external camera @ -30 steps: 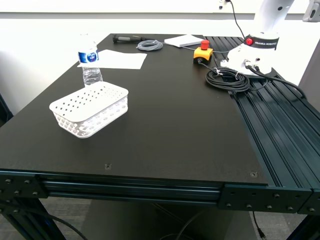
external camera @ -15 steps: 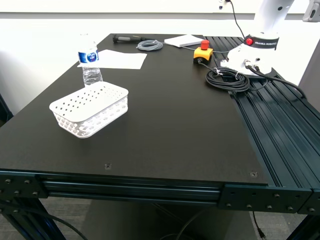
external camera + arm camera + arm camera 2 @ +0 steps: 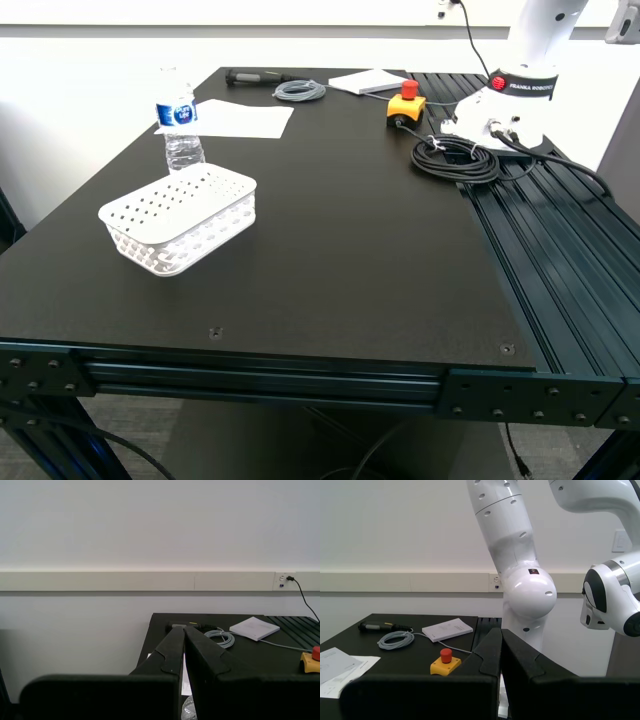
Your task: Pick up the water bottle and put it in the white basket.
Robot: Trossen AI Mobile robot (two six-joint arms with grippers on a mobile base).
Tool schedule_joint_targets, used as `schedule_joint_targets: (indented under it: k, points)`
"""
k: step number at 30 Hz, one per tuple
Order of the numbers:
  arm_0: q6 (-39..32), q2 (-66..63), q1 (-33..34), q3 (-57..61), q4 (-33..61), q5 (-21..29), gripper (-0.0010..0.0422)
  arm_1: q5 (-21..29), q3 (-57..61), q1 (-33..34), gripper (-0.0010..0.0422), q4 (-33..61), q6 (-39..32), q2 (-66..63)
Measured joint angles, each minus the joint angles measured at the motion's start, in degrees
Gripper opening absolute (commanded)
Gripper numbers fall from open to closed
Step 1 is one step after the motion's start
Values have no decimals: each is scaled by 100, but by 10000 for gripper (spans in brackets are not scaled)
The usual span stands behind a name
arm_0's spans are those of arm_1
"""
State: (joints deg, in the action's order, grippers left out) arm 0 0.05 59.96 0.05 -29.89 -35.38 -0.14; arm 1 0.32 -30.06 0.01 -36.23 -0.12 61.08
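Nothing moved; ribbed clear water bottle (image 3: pixel 180 132) upright behind lattice white basket (image 3: pixel 180 218).

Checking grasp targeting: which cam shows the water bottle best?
The exterior view: the water bottle stands upright in full, cap to base, just behind the white basket. The first wrist view catches only a sliver of clear plastic at the frame edge, by the claw. The second wrist view shows none.
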Motion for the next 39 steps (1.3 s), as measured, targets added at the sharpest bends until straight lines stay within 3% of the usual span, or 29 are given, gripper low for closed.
schedule_joint_targets:
  k: [5,12,24,28,35,39]
  points:
    - [0,0,-2,0,0,-2,1,199,-280,0,0,-411,-363,881]
    - [0,0,-7,0,0,-2,1,1436,-1270,0,0,-503,-1478,2898]
    - [0,0,-2,0,2,-2,1,1718,-2092,-7,4,-514,-2004,4485]
    - [0,0,-4,0,7,-2,1,1827,-2277,-4,54,-507,-2006,4649]
    - [0,0,-2,0,9,-2,1,1827,-2310,-20,210,-420,-2017,4649]
    - [0,0,-11,0,9,0,1,1827,-2310,-28,237,-302,-2166,4649]
